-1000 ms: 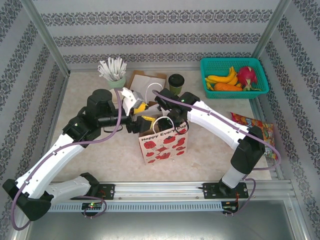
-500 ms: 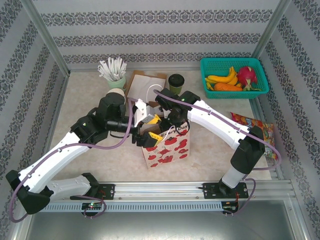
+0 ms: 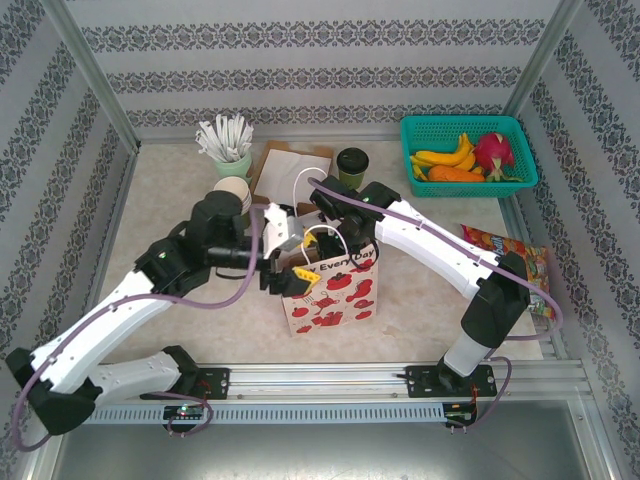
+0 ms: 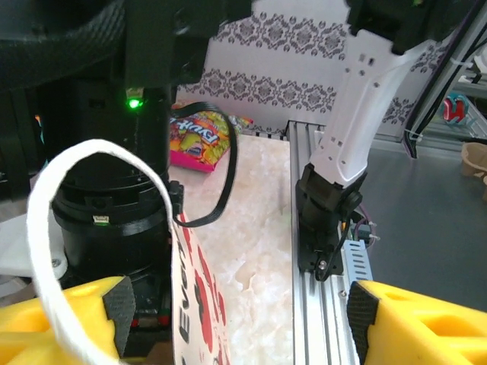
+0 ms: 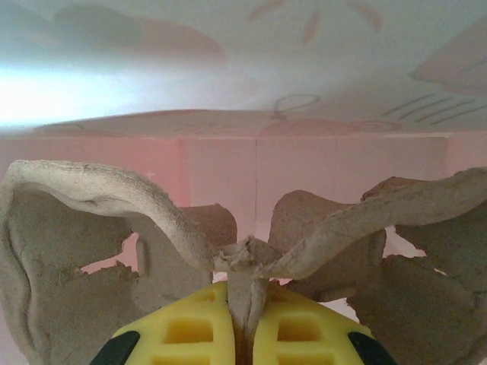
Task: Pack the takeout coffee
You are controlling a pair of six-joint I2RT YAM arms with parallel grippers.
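Note:
One takeout coffee [image 3: 352,165], an olive-green cup with a black lid, stands at the back of the table behind the arms. The white paper bag [image 3: 335,295] with red prints stands upright at centre front. My right gripper [image 5: 243,304] is down inside the bag, shut on the middle ridge of a brown pulp cup carrier [image 5: 91,228]. My left gripper [image 3: 300,258] is open at the bag's left rim. In the left wrist view the bag wall [image 4: 194,304] passes between its yellow fingers [image 4: 415,327], and the white handle loop [image 4: 42,228] hangs over the left one.
A stack of cream cups [image 3: 232,193] and a mint cup of white sticks [image 3: 230,148] stand at the back left. A teal basket [image 3: 500,128] of fruit sits at the back right, a candy packet [image 3: 515,255] at the right edge. The metal rail [image 3: 330,382] runs along the front.
My left gripper has swung from behind the bag to its left rim and widened slightly. The bag tilted and then straightened. The right arm has stayed in the bag.

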